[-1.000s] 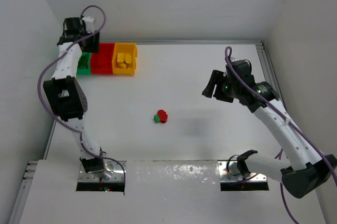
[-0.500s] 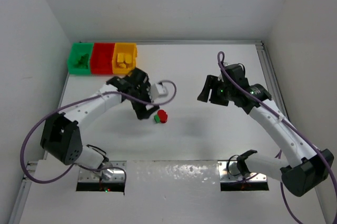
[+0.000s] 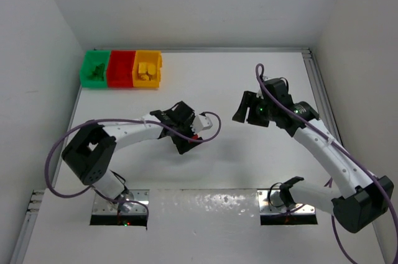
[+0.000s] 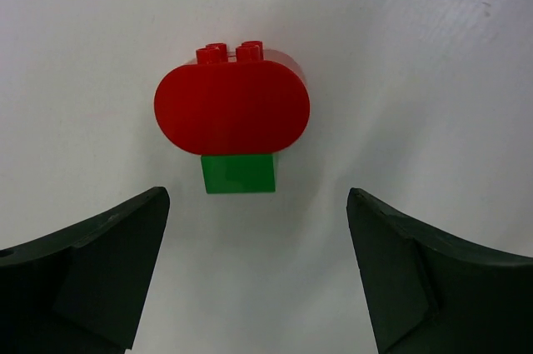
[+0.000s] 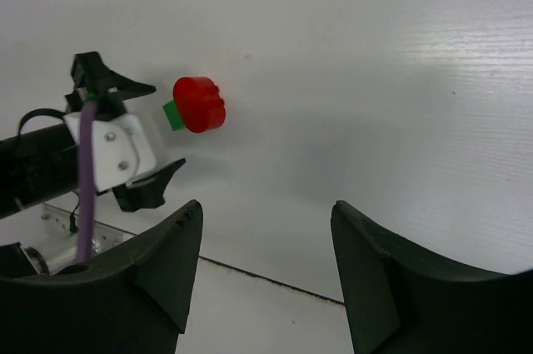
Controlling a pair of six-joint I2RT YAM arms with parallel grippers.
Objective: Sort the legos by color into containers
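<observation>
- Top external view, containers: three joined bins at the far left corner of the surface: green bin, red bin, yellow bin.
  - The green bin holds green pieces and the yellow bin holds yellow pieces.
  - The contents of the red bin cannot be told, red against red.
- Top external view, arms:
  - The left pincer reaches to mid-surface, well apart from the bins, and partly hides the loose pieces beneath it.
  - The right pincer hangs above bare surface to the right, near nothing.
- Left wrist view, stock not yet sorted:
  - One red lego, oval-faced with its studs pointing away from the camera.
  - One green lego, touching the red one's near side.
  - Whether the two are clipped together cannot be told.
- Left wrist view, pincer: both dark fingers are spread wide, flanking the pair from short of it. They touch neither piece and hold nothing.
- Right wrist view:
  - The right pincer's jaws stand apart and empty over bare surface.
  - The red and green pair lies well ahead, just beside the left pincer's tips.
- Judgement of progress: nearly complete. Only these two pieces are seen outside the bins, so red goes to the red bin and green to the green bin.
- Judgement of step in hand: the left pincer is lined up to close on the pair.
</observation>
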